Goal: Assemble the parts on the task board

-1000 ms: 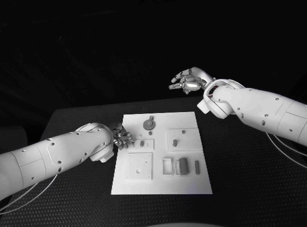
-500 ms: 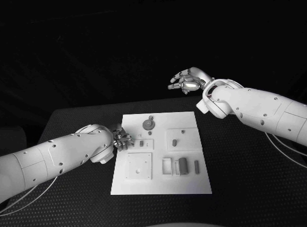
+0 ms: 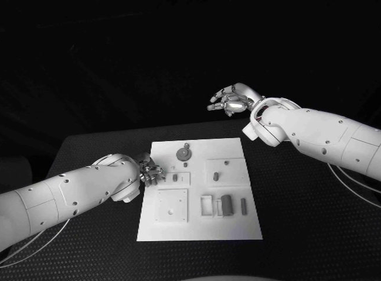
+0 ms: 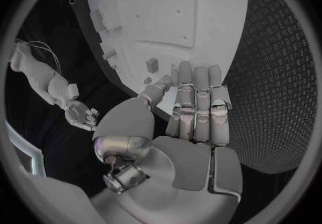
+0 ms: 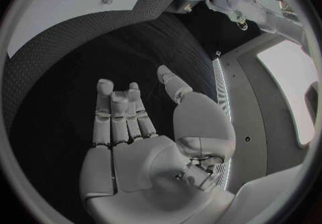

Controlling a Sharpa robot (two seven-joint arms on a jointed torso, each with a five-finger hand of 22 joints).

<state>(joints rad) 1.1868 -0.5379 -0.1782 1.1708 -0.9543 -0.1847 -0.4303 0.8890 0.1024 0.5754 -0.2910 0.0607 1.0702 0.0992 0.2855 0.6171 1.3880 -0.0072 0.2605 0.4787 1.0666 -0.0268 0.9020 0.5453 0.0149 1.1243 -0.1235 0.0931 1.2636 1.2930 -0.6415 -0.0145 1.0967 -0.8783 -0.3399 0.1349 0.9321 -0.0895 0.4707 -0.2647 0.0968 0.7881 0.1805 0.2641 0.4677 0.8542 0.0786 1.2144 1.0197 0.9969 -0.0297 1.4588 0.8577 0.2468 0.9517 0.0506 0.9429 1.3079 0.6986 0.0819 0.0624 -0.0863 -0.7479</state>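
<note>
A white task board lies flat in the middle of a black table, its long sides running away from the robot. Every place below is given from this board.

Just beyond the board's left long edge, about level with its middle, the left hand sits low at the rim, at the end of a white arm that comes across the table from the left. In the left wrist view the same hand has its fingers laid straight and close side by side, the thumb out to one side, with a small thin part held between thumb and forefinger; the fingertips reach just over the board's edge.

On the board, a round grey part lies near the far edge. Small upright parts stand near the middle. Toward the near right, a dark oblong part lies beside a slim one. The near strip of the board is bare white.

Beyond the far right corner, well apart from the board and raised above the table's far edge, the right hand hangs with fingers loosely spread, holding nothing. The right wrist view shows this hand open-palmed over the dark space beyond the table's edge.

Bare black table borders the board on its right and near sides.
</note>
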